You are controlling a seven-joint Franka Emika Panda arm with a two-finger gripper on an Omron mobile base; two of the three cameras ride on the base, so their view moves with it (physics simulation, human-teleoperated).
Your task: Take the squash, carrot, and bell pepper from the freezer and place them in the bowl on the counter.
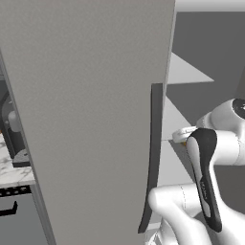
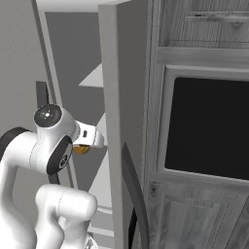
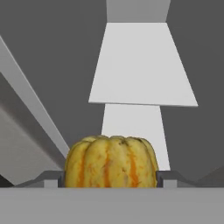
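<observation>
Freezer (image 1: 95,119) door stands open, arm reaching inside past its dark handle (image 1: 152,158). End effector (image 3: 110,180) is clamped on the squash (image 3: 110,161), fingers pressing its flanks at 3 and 9 o'clock, white shelves (image 3: 142,65) beyond at 12. Early going, I judge: squash gripped but not bowled, carrot and bell pepper to come.

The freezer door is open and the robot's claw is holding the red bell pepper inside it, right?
Not quite. The freezer door is open, and the claw is holding something inside it, but that thing is the squash, yellow with orange stripes, not the red bell pepper. The hand view shows it between the two fingertips.
</observation>
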